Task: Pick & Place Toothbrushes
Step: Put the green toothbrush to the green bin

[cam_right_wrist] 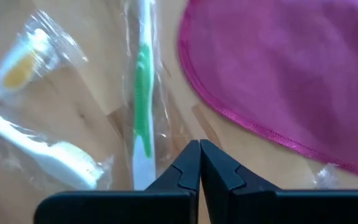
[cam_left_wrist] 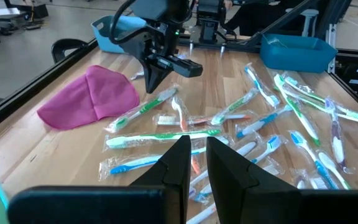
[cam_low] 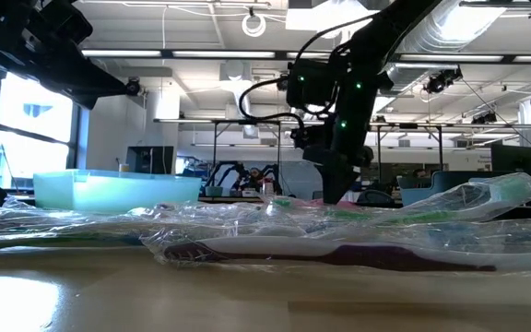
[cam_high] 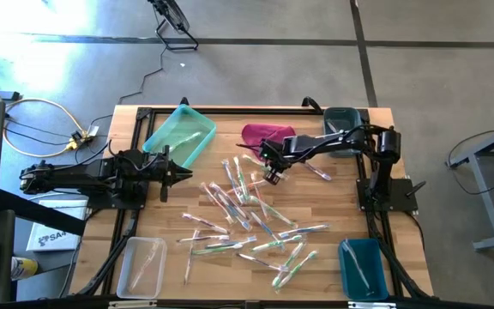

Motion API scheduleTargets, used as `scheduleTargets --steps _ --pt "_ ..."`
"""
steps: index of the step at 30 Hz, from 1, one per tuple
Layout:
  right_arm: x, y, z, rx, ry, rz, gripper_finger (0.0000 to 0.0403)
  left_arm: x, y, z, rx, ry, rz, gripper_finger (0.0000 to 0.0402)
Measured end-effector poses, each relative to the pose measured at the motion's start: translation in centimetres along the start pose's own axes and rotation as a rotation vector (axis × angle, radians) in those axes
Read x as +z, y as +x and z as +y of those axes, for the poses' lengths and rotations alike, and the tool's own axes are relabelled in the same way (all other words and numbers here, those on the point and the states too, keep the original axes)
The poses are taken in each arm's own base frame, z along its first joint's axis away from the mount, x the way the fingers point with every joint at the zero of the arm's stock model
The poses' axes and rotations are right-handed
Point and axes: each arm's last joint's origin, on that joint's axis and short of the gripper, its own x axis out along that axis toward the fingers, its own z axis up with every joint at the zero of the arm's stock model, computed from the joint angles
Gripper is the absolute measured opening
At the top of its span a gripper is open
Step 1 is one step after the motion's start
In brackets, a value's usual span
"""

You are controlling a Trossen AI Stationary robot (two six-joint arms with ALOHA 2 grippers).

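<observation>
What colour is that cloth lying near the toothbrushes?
Magenta pink. The cloth shows best in the left wrist view.

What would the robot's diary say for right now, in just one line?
right gripper: shut, empty, above toothbrushes, beside magenta cloth | left gripper: waiting at table's left, nothing held | toothbrushes: scattered mid-table

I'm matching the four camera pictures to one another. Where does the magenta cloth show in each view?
High view: magenta cloth at the table's far edge, beside the right gripper.
Low view: not to be made out behind the wrapped toothbrushes.
Left wrist view: cloth left of the right gripper.
Right wrist view: cloth fills the upper right.
Shared landmark: the right gripper next to the cloth.
</observation>
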Motion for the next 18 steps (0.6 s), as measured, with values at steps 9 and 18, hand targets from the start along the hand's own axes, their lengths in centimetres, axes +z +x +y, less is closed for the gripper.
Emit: scheduleTargets --steps 9,18 --pt "1.4 -1.2 0.8 0.147 -0.055 -0.02 0.0003 0.0 0.0 0.0 -0.001 0.0 0.0 0.005" --pt "1.3 -1.3 1.8 0.144 -0.13 -0.047 0.0035 0.0 0.0 0.0 -0.001 0.0 0.0 0.005"
